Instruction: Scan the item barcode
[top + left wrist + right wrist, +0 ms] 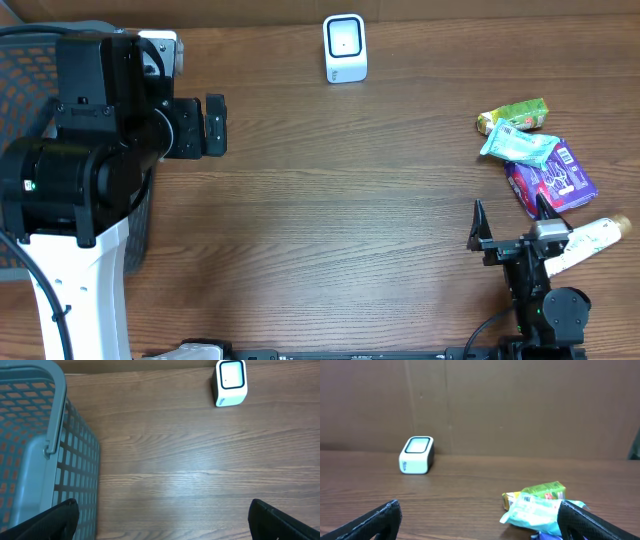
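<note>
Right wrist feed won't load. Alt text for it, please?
The right claw is open above the brown wooden table, with a green snack packet and pale blue crinkled pouch just ahead; a small white box-shaped scanner stands farther back left.

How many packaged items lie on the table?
4, clustered at the right: a green packet farthest back, a pale blue pouch overlapping a purple packet, and a white tube nearest the robot. Others may be hidden underneath.
</note>
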Action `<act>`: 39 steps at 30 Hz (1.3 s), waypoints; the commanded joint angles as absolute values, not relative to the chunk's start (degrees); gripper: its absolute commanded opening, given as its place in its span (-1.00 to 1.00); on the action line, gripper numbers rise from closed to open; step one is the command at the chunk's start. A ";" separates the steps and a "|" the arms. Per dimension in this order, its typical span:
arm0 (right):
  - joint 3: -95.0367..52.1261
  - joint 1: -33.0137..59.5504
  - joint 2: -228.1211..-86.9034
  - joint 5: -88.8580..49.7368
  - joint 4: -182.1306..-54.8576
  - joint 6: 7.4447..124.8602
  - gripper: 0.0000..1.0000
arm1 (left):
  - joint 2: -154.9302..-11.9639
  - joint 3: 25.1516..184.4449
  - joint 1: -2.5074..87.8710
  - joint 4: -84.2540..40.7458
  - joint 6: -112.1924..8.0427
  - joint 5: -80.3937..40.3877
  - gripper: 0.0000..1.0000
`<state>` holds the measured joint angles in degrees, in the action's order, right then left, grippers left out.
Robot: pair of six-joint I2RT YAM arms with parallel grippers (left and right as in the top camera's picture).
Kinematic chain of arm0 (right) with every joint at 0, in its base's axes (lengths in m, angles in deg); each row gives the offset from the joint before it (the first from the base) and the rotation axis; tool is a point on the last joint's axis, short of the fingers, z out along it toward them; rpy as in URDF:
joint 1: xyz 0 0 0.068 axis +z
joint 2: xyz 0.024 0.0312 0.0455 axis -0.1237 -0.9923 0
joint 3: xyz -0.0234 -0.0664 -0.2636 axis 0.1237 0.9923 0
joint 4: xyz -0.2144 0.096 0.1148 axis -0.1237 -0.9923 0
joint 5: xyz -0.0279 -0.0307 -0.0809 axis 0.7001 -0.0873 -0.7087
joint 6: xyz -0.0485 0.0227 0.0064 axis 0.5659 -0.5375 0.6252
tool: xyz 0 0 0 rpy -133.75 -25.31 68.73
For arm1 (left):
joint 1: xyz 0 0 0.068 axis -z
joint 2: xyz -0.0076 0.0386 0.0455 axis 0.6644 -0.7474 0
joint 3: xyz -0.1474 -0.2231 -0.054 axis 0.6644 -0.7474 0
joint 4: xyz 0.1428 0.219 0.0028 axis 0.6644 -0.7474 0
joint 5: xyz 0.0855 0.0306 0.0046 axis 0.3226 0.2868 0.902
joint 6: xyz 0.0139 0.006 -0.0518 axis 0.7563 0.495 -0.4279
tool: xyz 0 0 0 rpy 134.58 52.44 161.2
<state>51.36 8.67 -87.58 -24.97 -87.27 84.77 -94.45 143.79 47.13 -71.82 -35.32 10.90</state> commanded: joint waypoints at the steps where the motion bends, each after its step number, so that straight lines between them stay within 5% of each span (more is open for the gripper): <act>1: 51.97 10.00 -86.86 -28.36 -89.98 85.15 1.00 | -94.43 144.27 46.91 -71.75 -34.88 11.01 0.99; 39: 51.97 10.09 -86.90 -27.55 -90.53 84.36 1.00 | -94.32 144.27 46.89 -73.54 -34.88 11.01 1.00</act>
